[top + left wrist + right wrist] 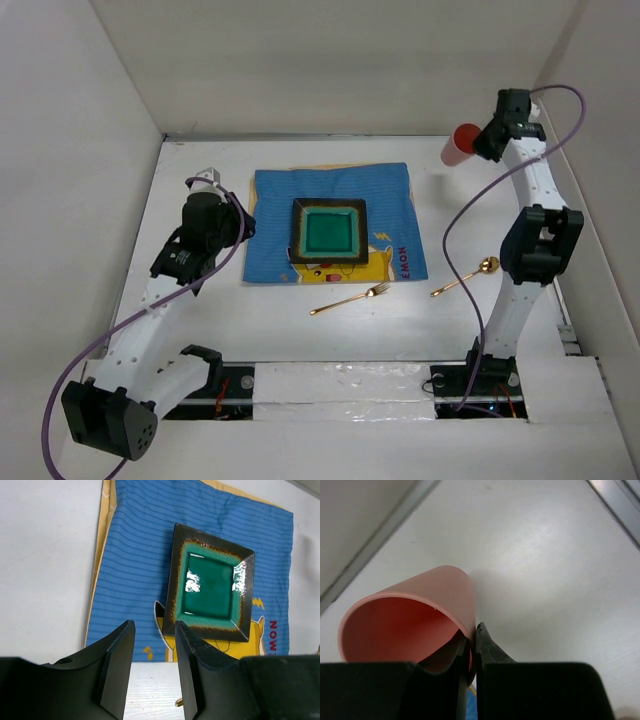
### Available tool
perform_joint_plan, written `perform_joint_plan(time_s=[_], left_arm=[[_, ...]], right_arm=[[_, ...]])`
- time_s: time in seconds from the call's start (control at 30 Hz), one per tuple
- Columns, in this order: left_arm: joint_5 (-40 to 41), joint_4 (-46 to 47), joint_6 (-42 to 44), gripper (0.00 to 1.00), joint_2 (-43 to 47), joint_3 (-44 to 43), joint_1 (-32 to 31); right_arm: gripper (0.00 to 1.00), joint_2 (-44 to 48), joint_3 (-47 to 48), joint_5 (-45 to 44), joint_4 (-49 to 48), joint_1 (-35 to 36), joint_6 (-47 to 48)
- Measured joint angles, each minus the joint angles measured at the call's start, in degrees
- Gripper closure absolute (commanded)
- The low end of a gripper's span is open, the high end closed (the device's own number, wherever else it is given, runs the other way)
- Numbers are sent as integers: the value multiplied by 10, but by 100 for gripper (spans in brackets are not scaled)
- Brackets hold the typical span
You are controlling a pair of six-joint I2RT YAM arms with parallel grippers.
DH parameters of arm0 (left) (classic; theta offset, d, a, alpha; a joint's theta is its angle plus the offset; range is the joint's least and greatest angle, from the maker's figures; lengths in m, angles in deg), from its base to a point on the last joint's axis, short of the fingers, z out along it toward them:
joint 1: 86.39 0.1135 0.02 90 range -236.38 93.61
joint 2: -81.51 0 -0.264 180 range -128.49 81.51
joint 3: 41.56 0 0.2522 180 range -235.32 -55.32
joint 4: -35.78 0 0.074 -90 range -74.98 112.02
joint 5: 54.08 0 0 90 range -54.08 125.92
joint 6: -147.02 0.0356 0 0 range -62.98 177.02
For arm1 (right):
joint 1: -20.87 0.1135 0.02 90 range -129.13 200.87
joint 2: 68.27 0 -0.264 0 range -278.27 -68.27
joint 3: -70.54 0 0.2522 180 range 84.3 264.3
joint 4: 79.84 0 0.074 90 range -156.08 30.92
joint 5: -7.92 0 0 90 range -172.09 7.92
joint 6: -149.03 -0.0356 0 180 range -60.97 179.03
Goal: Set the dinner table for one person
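On the white dinner table [400, 330] lies a blue cartoon-print placemat [335, 225] with a square green plate [329, 232] [210, 585] on it. A gold fork [350, 298] rests just in front of the placemat, and a gold spoon [465, 278] lies to its right. My left gripper [228, 222] [154, 625] hangs open and empty above the placemat's near left part. At the far right, my right gripper [480, 146] [472, 637] is shut on the wall of a red cup [458, 148] [420, 600], one finger inside the rim and one outside. The cup is tilted.
White panels wall the table on the left, back and right. A silver tape strip [340, 382] runs along the near edge between the arm bases. The right arm's purple cable [452, 225] loops over the table near the spoon.
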Motion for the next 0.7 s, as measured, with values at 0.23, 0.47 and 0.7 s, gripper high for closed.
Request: perform_joint_plan(time_s=[0.23,0.47,0.7], left_arm=[[-4,4,0,65,-15,7,-11],[-6,7,0,65,-16,10,-11],[-14,12,-4,62,-16,22,-11]], right_arm=[[100,-3,95,17,11,120,37],[100,-75,130,32,54,179,54],[100,-134,147,13,97,181,64]])
